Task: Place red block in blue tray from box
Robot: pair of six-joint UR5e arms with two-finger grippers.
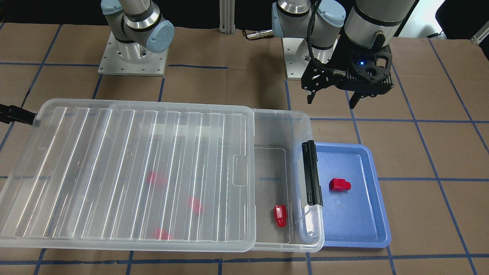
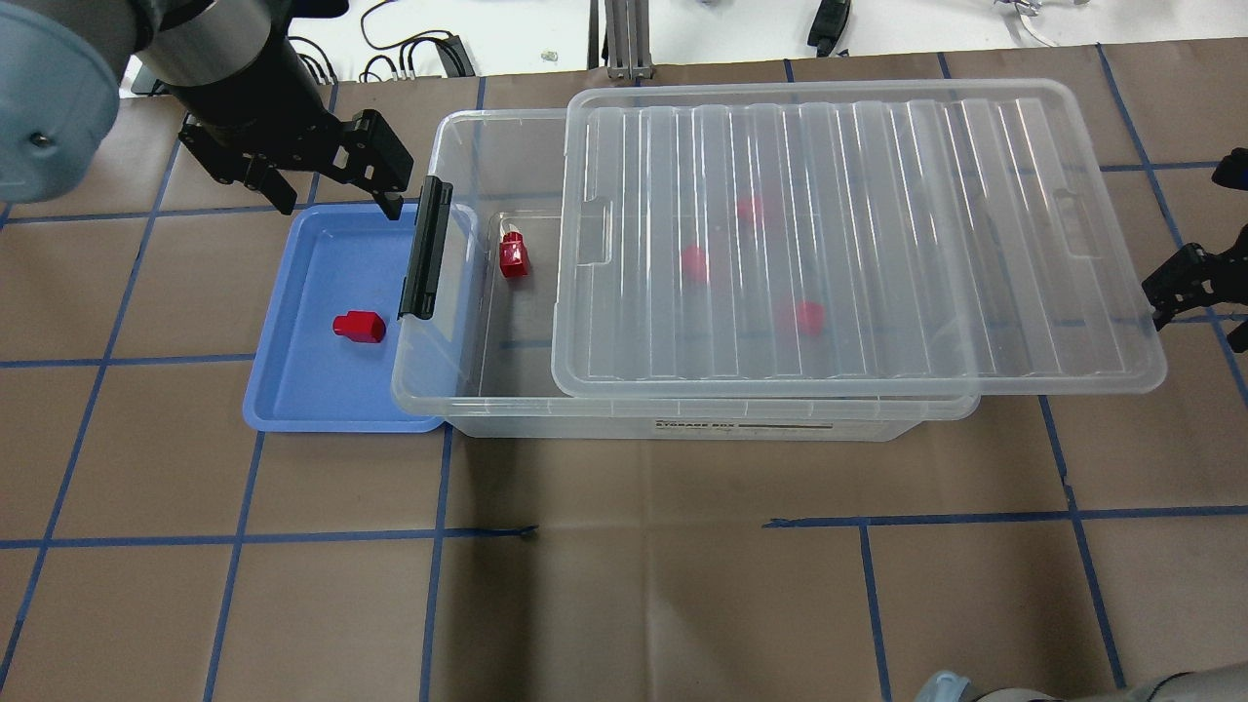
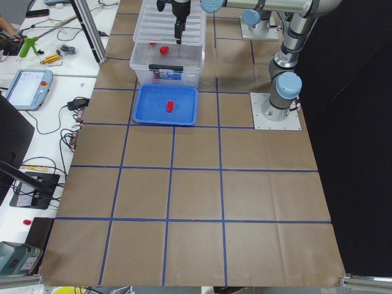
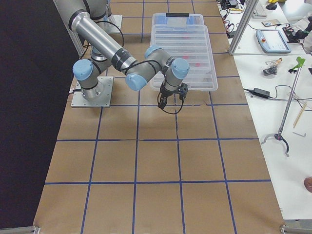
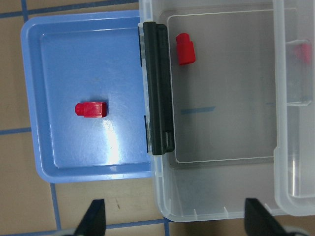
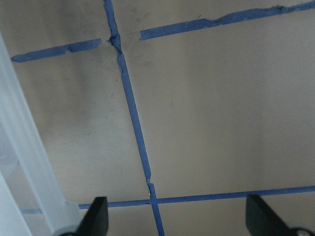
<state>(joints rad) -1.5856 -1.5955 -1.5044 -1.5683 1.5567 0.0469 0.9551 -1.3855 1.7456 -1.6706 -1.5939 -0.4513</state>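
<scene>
Left gripper (image 1: 331,100) has its black fingers spread wide with nothing between them. It hangs above the blue tray and the latch end of the box. Right gripper (image 6: 177,215) is also spread and empty, low over bare paper next to the lid's overhanging end.

One red block (image 1: 339,185) lies on its side on the tray floor near the middle: glossy plastic, squarish body, narrow stub pointing away from the box (image 2: 682,425). The tray is shallow, smooth and blue, with a raised rim and rounded corners, and its long side is tucked under the box's end.

The box is a clear, shallow, rectangular plastic bin. Its black latch (image 1: 312,173) overhangs the tray edge. The ribbed translucent lid (image 2: 877,244) is slid sideways, so only the end strip nearest the tray is uncovered. A second red block (image 1: 280,215) sits in that open strip, close to the latch wall. Three more blocks (image 2: 751,208) (image 2: 694,261) (image 2: 807,315) show as red blurs under the lid, which covers them.

The table (image 2: 624,585) is covered in brown paper with a blue tape grid.
</scene>
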